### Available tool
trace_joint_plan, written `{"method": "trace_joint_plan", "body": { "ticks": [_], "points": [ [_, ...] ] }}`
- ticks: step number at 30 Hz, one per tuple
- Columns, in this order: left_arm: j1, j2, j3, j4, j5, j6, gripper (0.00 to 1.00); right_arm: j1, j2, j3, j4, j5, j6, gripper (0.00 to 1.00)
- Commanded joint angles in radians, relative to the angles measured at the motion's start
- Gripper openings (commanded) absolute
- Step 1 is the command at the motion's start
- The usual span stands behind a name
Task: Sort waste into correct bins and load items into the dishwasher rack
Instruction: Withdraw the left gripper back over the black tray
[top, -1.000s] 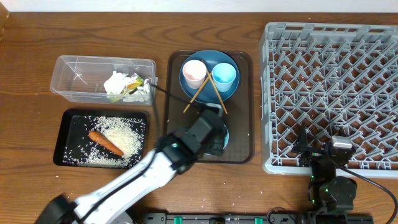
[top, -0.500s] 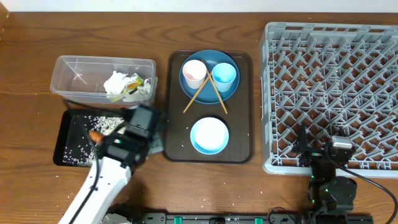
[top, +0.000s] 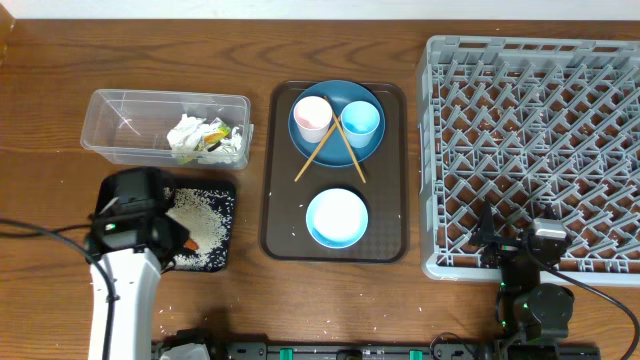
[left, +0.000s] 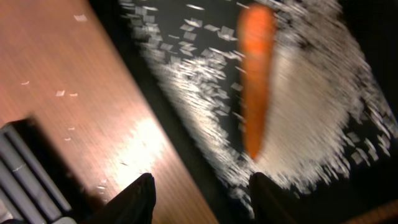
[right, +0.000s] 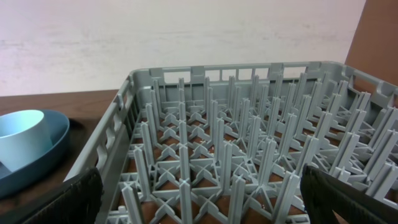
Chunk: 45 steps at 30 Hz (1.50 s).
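The left gripper (left: 202, 200) hangs over the near edge of the black tray (top: 225, 228), its jaws about half apart and holding nothing. Just beyond them the carrot (left: 258, 74) lies on the rice grains (left: 311, 106) in that tray, and a few grains are scattered on the desk (left: 74, 93). The right gripper (right: 199, 186) is wide and empty at the near side of the dishwasher rack (top: 530, 150).

The bowl (top: 337, 217) looks stiff, smooth and probably breakable. Its rim seems the best place to pinch it, though it may slip. The chopsticks (top: 310, 160) are thin and light and lean across the blue plate (top: 340, 95) between the pink cup (top: 312, 117) and the light blue cup (top: 361, 120), so they could roll away if taken at one end. All of these stand on the brown serving tray (top: 285, 215).

In the overhead view the left arm (top: 125, 290) covers the left part of the black tray and most of the carrot. The left wrist view is blurred. It cannot be told whether any rice remains in the bowl.
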Motion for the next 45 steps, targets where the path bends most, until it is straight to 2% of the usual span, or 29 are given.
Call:
{"method": "trace_joint_plan", "body": {
  "ticks": [1,9,18,29,36,40,45],
  "points": [
    [0.111,-0.004,-0.024,-0.007,-0.012,-0.013,0.54,0.014,0.002,-0.002,-0.003,0.007,0.014,0.99],
    [0.317,-0.004,-0.087,0.078,0.058,-0.013,0.54,0.014,0.002,-0.002,-0.003,0.007,0.014,0.99],
    [0.399,-0.003,-0.188,0.210,0.136,-0.013,0.53,0.014,0.002,-0.002,-0.003,0.007,0.014,0.99],
    [0.420,0.058,-0.246,0.345,0.233,-0.013,0.51,0.014,0.002,-0.002,-0.003,0.007,0.014,0.99],
    [0.420,0.101,-0.246,0.351,0.275,-0.013,0.43,0.014,0.002,-0.002,-0.003,0.007,0.014,0.99],
    [0.420,0.101,-0.246,0.367,0.359,-0.004,0.41,0.014,0.002,-0.002,-0.003,0.007,0.014,0.99],
    [0.420,0.101,-0.246,0.386,0.371,-0.002,0.40,0.014,0.002,-0.002,-0.003,0.007,0.014,0.99]
  ]
}}
